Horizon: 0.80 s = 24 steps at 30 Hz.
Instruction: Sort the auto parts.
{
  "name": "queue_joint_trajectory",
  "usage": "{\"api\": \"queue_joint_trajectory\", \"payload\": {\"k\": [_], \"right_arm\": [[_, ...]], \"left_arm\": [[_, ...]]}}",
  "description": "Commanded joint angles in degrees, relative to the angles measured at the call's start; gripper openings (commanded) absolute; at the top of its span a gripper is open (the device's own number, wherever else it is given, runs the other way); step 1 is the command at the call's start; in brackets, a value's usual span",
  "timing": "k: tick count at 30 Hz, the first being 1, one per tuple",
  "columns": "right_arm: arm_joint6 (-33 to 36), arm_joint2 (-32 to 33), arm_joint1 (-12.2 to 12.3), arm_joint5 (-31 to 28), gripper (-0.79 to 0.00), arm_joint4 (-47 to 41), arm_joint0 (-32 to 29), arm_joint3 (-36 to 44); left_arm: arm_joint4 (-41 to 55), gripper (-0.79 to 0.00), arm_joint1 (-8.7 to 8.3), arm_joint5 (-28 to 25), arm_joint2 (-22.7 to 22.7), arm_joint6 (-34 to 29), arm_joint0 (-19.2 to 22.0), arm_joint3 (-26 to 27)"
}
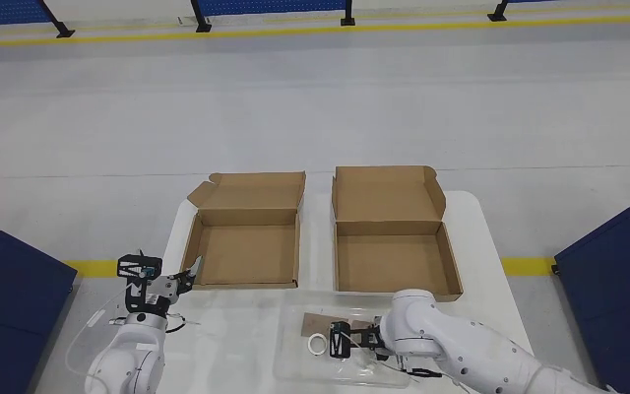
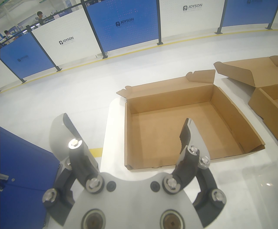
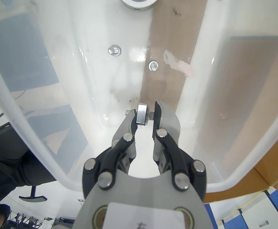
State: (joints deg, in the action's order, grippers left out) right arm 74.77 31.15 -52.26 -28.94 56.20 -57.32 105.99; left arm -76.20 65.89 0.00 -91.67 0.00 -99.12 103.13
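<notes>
A small, shiny, disc-shaped metal part (image 3: 142, 114) is pinched between the narrowed right gripper (image 3: 144, 112), inside a clear plastic bin (image 1: 292, 360) at the top view's lower centre. The left gripper (image 2: 128, 134) is held spread wide and empty before a shallow brown cardboard box (image 2: 228, 121).

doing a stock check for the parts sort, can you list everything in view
boxes: two, brown cardboard, open and empty, side by side on the table
bin: one, clear plastic, at the table's near edge in front of the boxes
bolts: two, silver, loose on the bin floor
ring: one, silver, in the bin beyond the bolts
round metal part: one, silver, in the bin, held between the fingers
scrap: one, pinkish white, near the bolts
table: one, white, under everything
left gripper: one, open, empty, by the left box's near corner
right gripper: one, inside the bin, shut on the round metal part
</notes>
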Motion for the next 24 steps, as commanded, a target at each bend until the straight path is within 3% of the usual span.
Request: {"api": "queue_joint_trajectory", "payload": {"k": [1,11,24], "right_arm": [[-1.1,1.0,0.4,-0.3,-0.785,-0.5,-0.5,0.5],[-12.5,10.4,3.5,-6.8,-0.785,-9.0,-5.0,-1.1],[-14.2,10.5,3.4,-5.4,-0.785,-10.0,-5.7,-2.2]], "left_arm": [[0.0,0.000,0.00,0.0,0.0,0.0,0.0,0.0],[0.0,0.000,0.00,0.0,0.0,0.0,0.0,0.0],[0.0,0.000,0.00,0.0,0.0,0.0,0.0,0.0]]}}
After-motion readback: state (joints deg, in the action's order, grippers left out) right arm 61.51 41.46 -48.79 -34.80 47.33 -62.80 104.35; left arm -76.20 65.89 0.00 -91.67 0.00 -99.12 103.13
